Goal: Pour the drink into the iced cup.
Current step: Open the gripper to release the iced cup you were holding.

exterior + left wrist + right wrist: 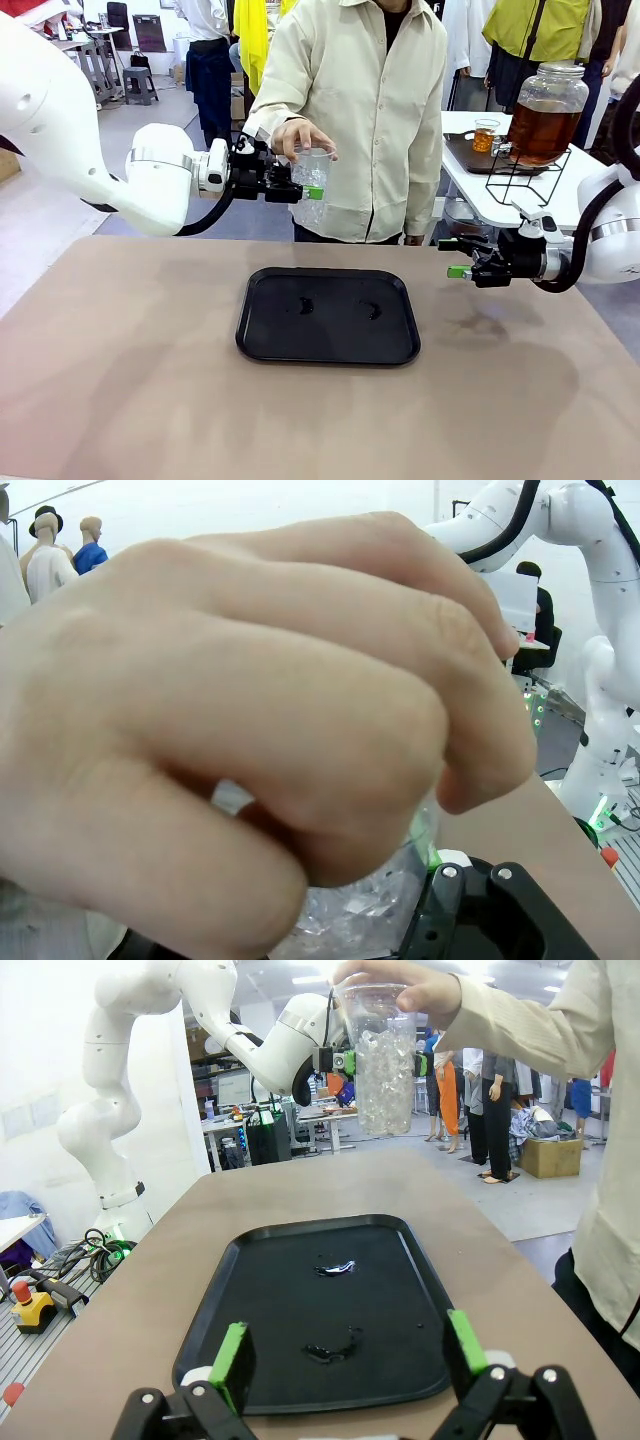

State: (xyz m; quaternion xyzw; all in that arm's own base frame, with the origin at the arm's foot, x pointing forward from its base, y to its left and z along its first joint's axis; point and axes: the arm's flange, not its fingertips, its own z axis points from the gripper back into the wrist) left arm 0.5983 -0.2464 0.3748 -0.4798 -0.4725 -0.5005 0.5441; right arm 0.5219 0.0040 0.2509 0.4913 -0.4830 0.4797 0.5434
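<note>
The iced cup point(312, 190), clear plastic and full of ice, hangs in the air above the table's far edge. My left gripper point(305, 188) is shut on its sides, and a person's hand point(300, 135) grips its rim from above. In the right wrist view the cup point(385, 1060) sits between the left gripper's green pads. The hand point(250, 710) covers most of the left wrist view, with the cup point(370, 910) below it. The drink point(543, 130), amber in a glass dispenser jar, stands on a side table at far right. My right gripper point(458, 258) point(347, 1345) is open and empty.
A black tray point(328, 345) point(400, 1260) lies mid-table with small wet spots on it. The jar rests on a black wire stand beside a small glass of amber liquid point(485, 135). The person stands at the far edge of the table.
</note>
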